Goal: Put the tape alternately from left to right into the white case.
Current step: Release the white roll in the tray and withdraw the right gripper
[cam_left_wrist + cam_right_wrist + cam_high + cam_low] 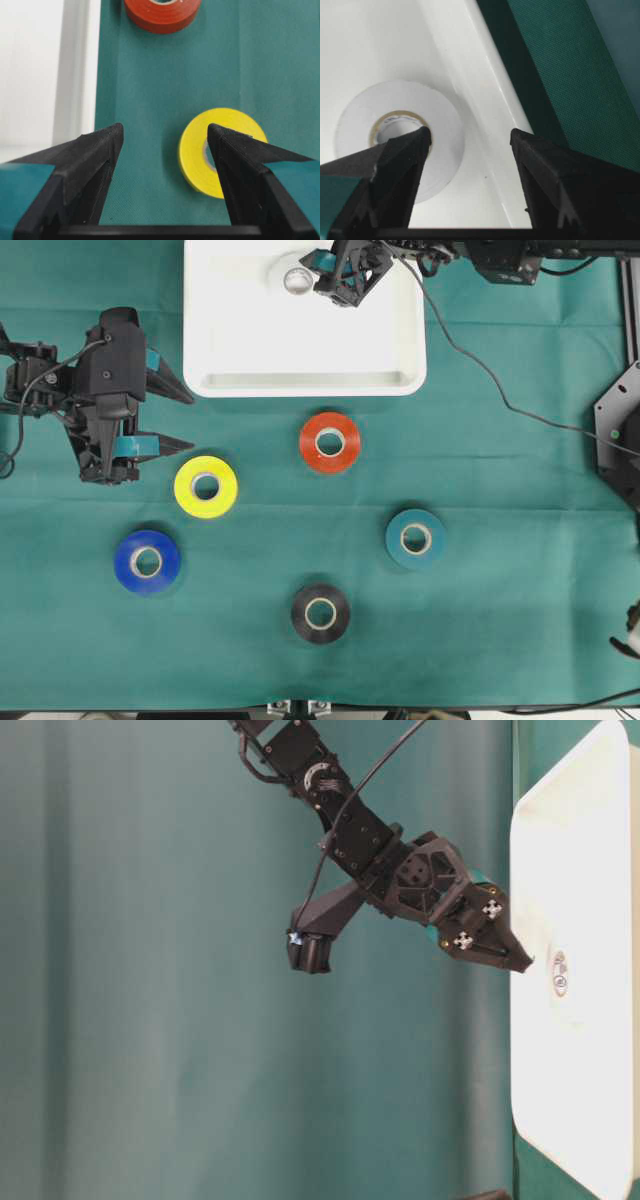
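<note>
— Five rolls wait on the cloth; the white roll [297, 280] lies in the tray [250, 340], right gripper [340, 278] released.
— Left gripper [165, 415] gapes. Yellow roll [206, 486]: light, stiff; pinch rim through core.

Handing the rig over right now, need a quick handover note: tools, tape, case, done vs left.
Right tool: open, over the white case, empty; the white roll lies flat in the case beside it.
Left tool: open, empty, parked near the yellow roll.
On the cloth: yellow, blue roll, red roll, teal roll, black roll.
Done: one roll in the case. Left: five, alternating arms; likely the left arm's turn.
</note>
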